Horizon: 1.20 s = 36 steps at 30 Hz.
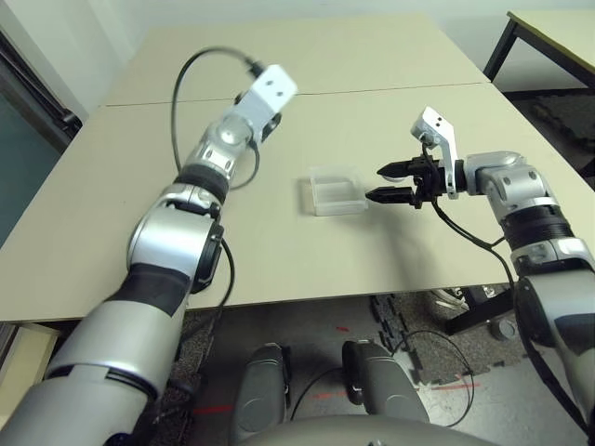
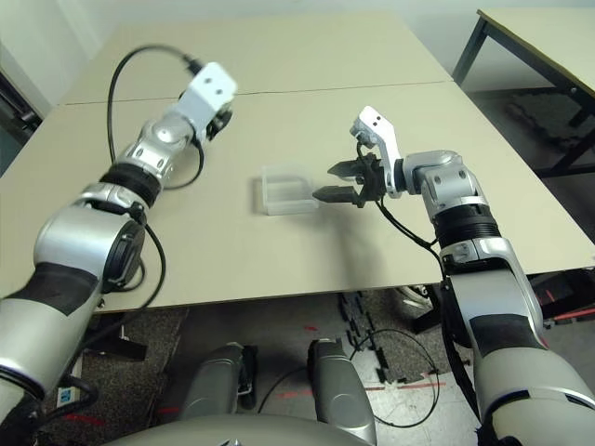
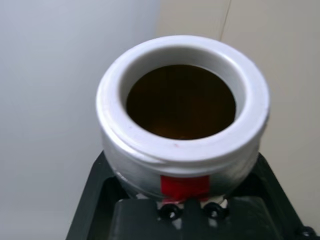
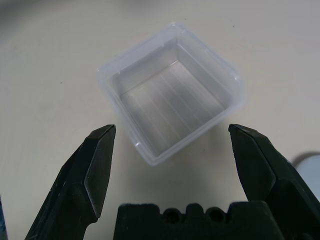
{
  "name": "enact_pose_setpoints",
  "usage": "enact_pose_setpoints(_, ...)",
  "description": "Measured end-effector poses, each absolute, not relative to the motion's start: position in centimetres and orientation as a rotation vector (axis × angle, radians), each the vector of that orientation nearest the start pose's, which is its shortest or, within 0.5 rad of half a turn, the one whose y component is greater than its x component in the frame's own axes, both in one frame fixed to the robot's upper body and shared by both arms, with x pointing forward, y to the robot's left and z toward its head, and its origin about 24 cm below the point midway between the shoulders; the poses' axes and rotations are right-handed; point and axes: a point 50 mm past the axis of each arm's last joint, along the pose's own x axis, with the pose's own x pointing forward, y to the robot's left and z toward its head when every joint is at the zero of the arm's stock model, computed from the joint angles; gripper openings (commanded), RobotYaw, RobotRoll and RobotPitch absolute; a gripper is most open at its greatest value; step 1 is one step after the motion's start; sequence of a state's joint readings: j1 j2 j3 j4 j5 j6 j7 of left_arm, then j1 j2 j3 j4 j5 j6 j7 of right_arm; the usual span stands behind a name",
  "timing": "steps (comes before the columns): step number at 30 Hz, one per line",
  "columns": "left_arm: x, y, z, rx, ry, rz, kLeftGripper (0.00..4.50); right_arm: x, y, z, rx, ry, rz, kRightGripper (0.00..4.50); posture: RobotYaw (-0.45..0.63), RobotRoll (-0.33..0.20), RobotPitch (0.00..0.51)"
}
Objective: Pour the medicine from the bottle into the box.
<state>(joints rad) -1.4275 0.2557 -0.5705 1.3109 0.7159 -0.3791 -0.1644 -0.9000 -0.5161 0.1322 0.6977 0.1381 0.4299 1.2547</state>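
While I hold the rig at this moment, I list: item one, the left tool, raised above the counter and pinching the bottle low on its grey body, where a red stripe meets the black fingers; the bottle's white-rimmed mouth is uncapped and faces toward the tool's camera, its inside dark, contents not readable. Item two, the right tool, fingers spread wide and holding nothing, pointing slightly downward toward the box. Item three, the box, clear plastic with rounded corners and a ridged bottom, resting flat on the counter just ahead of the right tool's fingertips, apart from them, with nothing I can make out inside. Item four, a pale round edge on the counter just beside one right finger, too cropped for me to identify. From the head camera, the box lies between the two tools, nearer the right.
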Motion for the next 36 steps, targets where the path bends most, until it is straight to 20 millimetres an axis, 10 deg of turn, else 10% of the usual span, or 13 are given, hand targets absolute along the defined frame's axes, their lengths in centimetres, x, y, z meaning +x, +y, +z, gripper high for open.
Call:
enact_pose_setpoints(7, 41.1, 5.4, 17.6, 2.244, -0.430, -0.744, 2.56, 36.9, -18.1, 14.7, -0.205, 0.432, 1.107, 4.50, -0.02, 0.000, 0.071)
enact_pose_setpoints(36, 40.9, 5.0, 16.1, 2.253, -0.459, -0.716, 2.56, 37.1, -17.9, 14.9, -0.214, 0.423, 1.107, 4.50, -0.01, 0.000, 0.079)
